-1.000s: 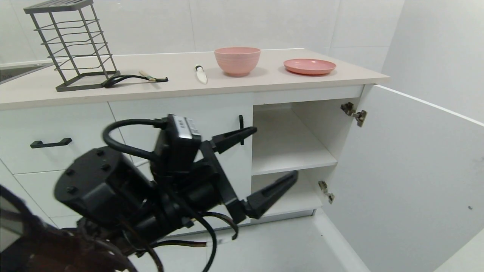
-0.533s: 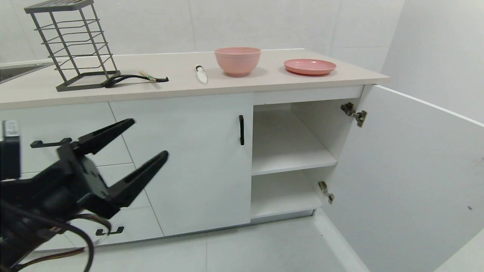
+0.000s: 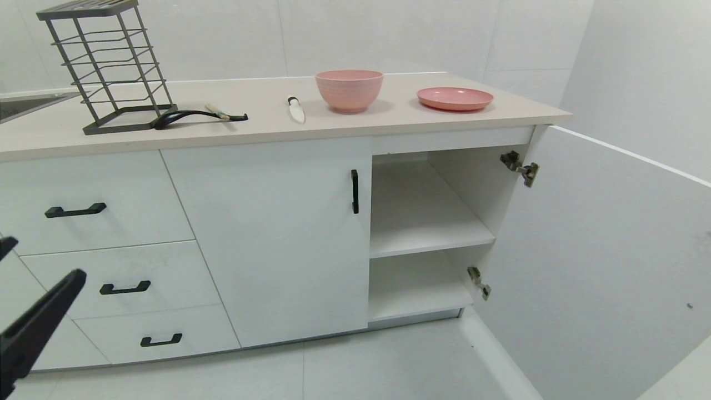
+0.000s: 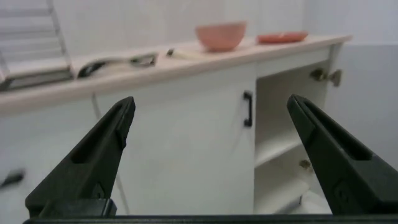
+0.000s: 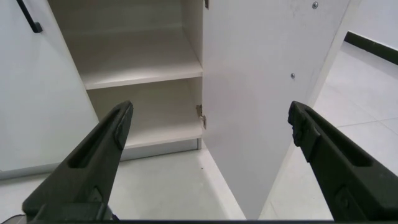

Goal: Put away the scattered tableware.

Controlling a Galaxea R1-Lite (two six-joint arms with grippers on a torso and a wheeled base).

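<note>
From the head view, the tableware lies spread along the counter [image 3: 389, 119]: a pink bowl [image 3: 349, 89] upright near the middle, a pink plate [image 3: 455, 98] flat toward the right end and well apart from it, a small knife [image 3: 295, 108] just left of the bowl, and a black ladle [image 3: 189, 115] with a wooden stick [image 3: 216, 111] beside the foot of a wire rack [image 3: 103, 66]. Below the plate the cabinet door [image 3: 600, 250] stands wide open, baring a shelf [image 3: 422, 222] with nothing on it. The left gripper [image 3: 47, 256] sits low at the left edge in front of the drawers, far from every piece. In the left wrist view that gripper's fingers are spread wide with nothing between them, and it looks along the cabinet front with the bowl and plate far off up on the counter. In the right wrist view the right gripper [image 5: 211, 107] is likewise fully spread and carries nothing; it faces the open cabinet from low down, near the floor. I judge the storage place to be ready and no piece put away yet, so the step in hand is going for a first item. The next move calls for lifting an arm to counter height; the right arm seems better placed for the plate or bowl. The bowl offers a rim to pinch, while the flat plate likely needs a grip at its edge.
</note>
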